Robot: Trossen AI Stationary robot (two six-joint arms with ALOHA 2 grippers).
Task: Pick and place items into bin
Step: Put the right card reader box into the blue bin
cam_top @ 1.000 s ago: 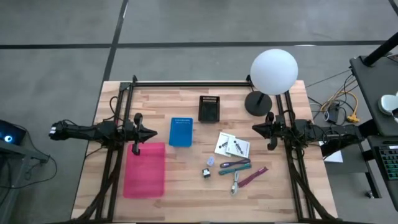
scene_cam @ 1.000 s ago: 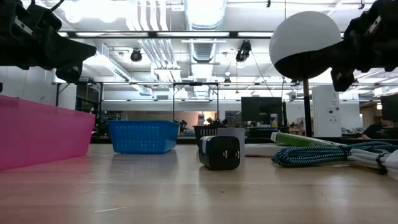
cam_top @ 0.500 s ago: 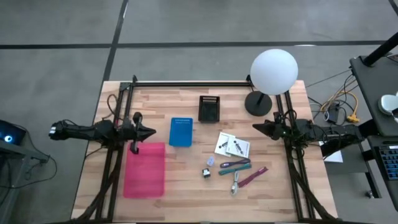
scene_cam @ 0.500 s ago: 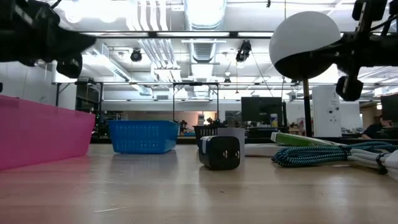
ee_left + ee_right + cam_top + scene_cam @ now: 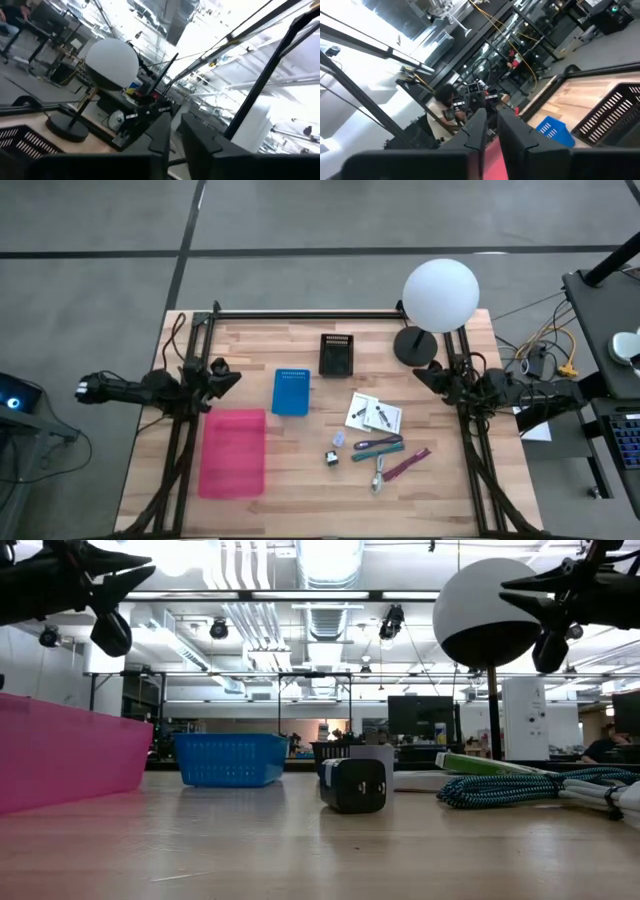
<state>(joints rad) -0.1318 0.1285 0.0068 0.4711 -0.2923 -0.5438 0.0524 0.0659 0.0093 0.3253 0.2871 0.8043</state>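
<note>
– On the table's right half, what do you log for the items [image 5: 375, 440]?
– Your white packets [image 5: 372, 415] lie flat; the teal, magenta and purple strips and the tiny pieces sit just in front of them. None is held.
– Grippers?
– Your left gripper [image 5: 232, 376] hangs raised at the left edge, behind the pink bin [image 5: 232, 452], fingers a narrow slit apart. Your right gripper [image 5: 420, 374] hangs raised at the right edge beside the ball lamp [image 5: 440, 295], fingers likewise slightly parted. Both are empty.
– Other containers?
– Blue basket [image 5: 291, 392] mid-table, black basket [image 5: 338, 355] behind it.
</note>
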